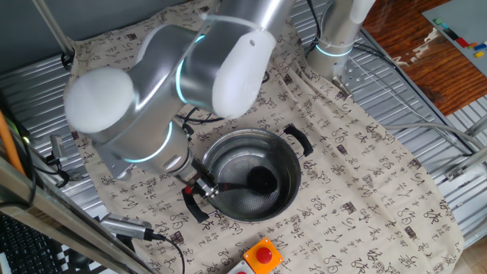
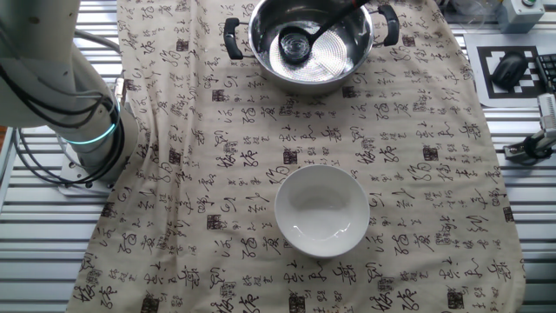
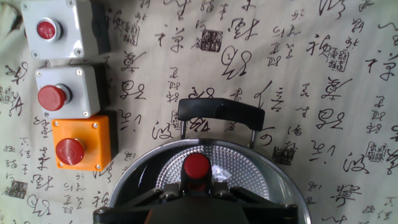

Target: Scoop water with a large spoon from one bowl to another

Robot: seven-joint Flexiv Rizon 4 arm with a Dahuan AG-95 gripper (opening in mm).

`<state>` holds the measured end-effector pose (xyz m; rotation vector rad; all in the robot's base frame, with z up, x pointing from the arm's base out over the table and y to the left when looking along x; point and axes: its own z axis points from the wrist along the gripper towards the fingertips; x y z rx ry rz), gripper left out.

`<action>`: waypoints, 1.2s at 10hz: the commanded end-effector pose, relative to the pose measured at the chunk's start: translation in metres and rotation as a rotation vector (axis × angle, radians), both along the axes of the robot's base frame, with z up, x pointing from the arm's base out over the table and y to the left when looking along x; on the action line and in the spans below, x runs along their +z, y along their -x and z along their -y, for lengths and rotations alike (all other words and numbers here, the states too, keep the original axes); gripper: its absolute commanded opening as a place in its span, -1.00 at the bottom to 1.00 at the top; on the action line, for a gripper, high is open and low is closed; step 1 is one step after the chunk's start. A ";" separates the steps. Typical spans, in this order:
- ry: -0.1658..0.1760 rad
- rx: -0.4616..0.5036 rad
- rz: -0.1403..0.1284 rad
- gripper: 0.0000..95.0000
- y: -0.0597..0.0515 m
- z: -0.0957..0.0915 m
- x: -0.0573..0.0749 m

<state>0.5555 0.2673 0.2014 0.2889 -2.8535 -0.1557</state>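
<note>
— Where does the transfer stand?
— Early, it seems: the gripper (image 1: 204, 188) pinches the ladle (image 2: 298, 43) by its red-tipped handle, scoop down in the steel pot (image 2: 347, 74) at the desk's far edge.
— And the white bowl (image 2: 321, 211)?
— Mid-desk, well apart, awaiting its scoops.

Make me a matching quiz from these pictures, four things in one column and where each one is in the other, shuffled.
Things:
1. ladle scoop
2. white bowl
3. orange button box
4. end effector

Places:
A. on the cloth, apart from the pot
B. at the pot's rim, on the ladle handle
C. inside the steel pot
D. beside two grey button boxes

Pairs: 1-C, 2-A, 3-D, 4-B
</note>
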 end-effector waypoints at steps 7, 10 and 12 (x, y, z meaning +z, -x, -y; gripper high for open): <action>-0.010 0.037 0.041 -1.00 0.016 0.003 -0.012; -0.021 0.029 0.084 -1.00 0.016 0.003 -0.012; -0.017 0.024 0.113 -1.00 0.016 0.003 -0.012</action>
